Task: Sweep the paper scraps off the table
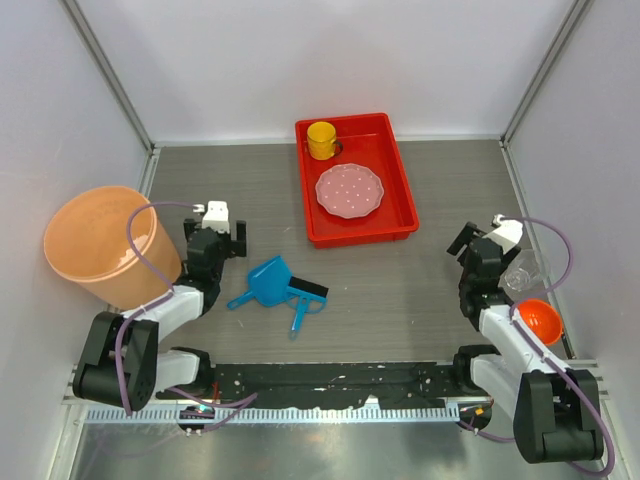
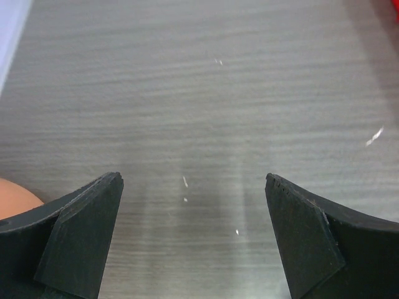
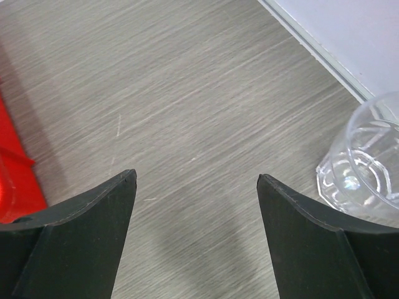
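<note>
No paper scraps show on the table; only a few tiny white flecks lie on the table (image 1: 400,290) under my left gripper. A blue dustpan (image 1: 268,281) and a blue brush (image 1: 303,300) lie together on the table between the arms. My left gripper (image 1: 225,234) (image 2: 194,180) hovers left of the dustpan, open, with only bare wood grain between its fingers. My right gripper (image 1: 468,246) (image 3: 197,177) hangs over the right side of the table, also open and holding nothing.
A large orange bucket (image 1: 100,245) stands at the left wall beside the left arm. A red tray (image 1: 360,237) at the back holds a pink dotted plate (image 1: 349,190) and a yellow cup (image 1: 321,140). A clear glass (image 3: 368,162) and an orange bowl (image 1: 540,320) sit by the right arm.
</note>
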